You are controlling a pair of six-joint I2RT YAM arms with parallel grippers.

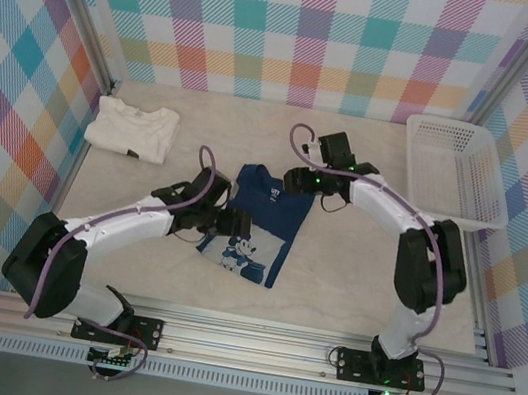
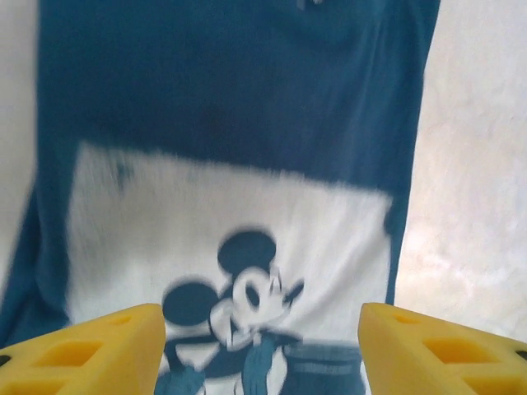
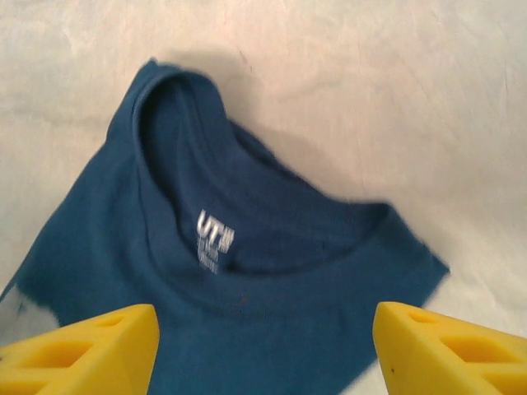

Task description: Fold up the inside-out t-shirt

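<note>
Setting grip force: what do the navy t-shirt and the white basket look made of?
The navy t-shirt looks like soft matte knit cloth, probably cotton: it lies limp, with a sewn collar band. The white basket looks like rigid plastic: thin latticed walls.

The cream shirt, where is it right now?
In the top view, the cream shirt lies folded at the far left, left of the navy t-shirt.

Inside-out t-shirt (image 1: pixel 277 210) is soft matt navy cloth with a flat white print, tabletop (image 1: pixel 353 273) smooth, pale and low-sheen — basket (image 1: pixel 446 123) white lattice plastic — frame rail (image 1: pixel 250 342) dull brushed metal.
</note>
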